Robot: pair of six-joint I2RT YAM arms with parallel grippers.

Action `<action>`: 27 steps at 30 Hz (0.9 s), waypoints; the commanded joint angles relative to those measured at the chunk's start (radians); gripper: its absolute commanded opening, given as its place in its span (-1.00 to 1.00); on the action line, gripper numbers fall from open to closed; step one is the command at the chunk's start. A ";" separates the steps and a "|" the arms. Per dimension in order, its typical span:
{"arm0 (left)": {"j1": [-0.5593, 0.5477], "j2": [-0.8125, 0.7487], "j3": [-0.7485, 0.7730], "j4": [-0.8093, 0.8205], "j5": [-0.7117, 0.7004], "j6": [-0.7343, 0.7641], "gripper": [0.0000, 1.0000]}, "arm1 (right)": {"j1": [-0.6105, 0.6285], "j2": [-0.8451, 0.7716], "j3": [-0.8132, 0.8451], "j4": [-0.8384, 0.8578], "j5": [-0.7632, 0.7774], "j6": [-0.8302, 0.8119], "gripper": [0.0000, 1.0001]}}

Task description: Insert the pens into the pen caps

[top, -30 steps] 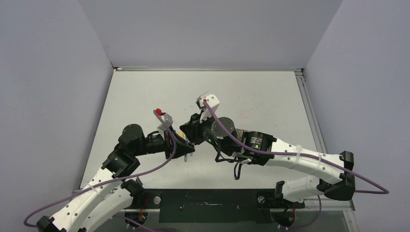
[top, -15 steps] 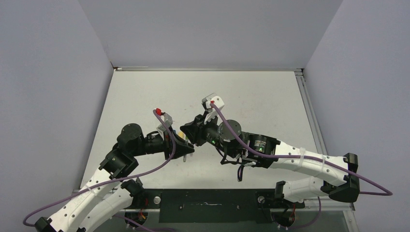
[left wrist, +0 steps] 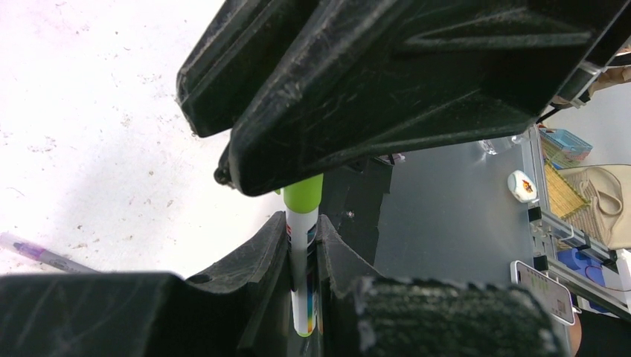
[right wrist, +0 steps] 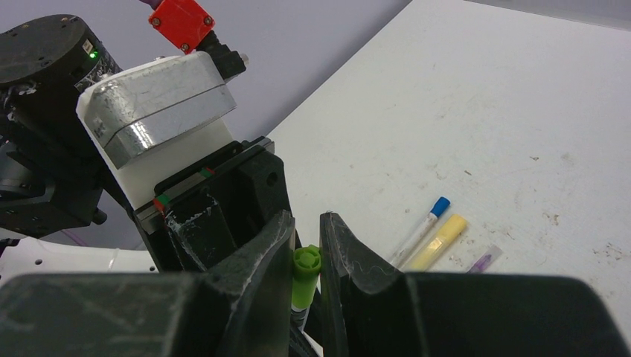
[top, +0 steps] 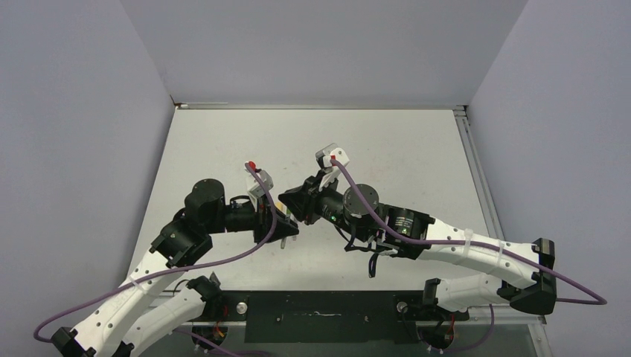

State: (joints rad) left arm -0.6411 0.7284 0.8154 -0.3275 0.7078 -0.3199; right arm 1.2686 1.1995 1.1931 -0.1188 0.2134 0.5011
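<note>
My left gripper point(left wrist: 303, 223) is shut on a thin white pen point(left wrist: 303, 260) with a colour strip, held upright between its fingers. The green pen cap point(right wrist: 305, 271) sits on the pen's upper end, and my right gripper point(right wrist: 306, 223) is shut on it. In the top view the left gripper point(top: 289, 230) and the right gripper point(top: 286, 202) meet tip to tip above the table's middle. On the table lie a white pen with a blue end point(right wrist: 420, 227), a yellow marker point(right wrist: 439, 242) and a thin purple pen point(right wrist: 484, 259). No loose caps are in view.
The white table point(top: 387, 141) is walled in grey on three sides, with a metal rail point(top: 476, 171) along its right edge. A black strip point(top: 320, 309) runs along the near edge between the arm bases. Purple cables point(top: 223, 260) trail from both wrists.
Both grippers stay shut and joined at the same spot. The left arm's wrist has shifted a little rightward and up, and the right wrist has rolled slightly.
</note>
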 commanded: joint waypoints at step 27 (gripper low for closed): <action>0.015 -0.005 -0.019 -0.017 -0.107 0.020 -1.00 | 0.024 0.024 0.205 -0.234 0.268 -0.041 -0.24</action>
State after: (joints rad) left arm -0.6304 0.7460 0.8104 -0.3229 0.6369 -0.3218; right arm 1.2976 1.2568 1.3350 -0.3470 0.3691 0.4816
